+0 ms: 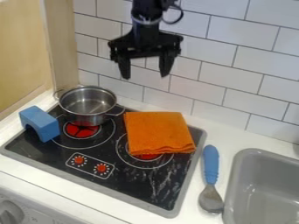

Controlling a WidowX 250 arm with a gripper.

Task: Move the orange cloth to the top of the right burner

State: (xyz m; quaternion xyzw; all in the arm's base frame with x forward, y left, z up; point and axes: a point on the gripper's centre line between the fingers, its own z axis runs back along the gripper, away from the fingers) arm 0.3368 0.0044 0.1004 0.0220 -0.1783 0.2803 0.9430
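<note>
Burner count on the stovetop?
2. Left burner, its back part hidden by the metal pot; right burner, mostly hidden by the orange cloth. No sign of a third.

Inspected for texts, labels, brands, numbers and signs; found nothing that can be read.

Open air above orange cloth [159, 132] | pot [86, 119] close by its corner | tiled wall [227, 74] behind

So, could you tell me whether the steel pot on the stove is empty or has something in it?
Empty: the pot has no lid, and its bare metal bottom shows inside.
</note>
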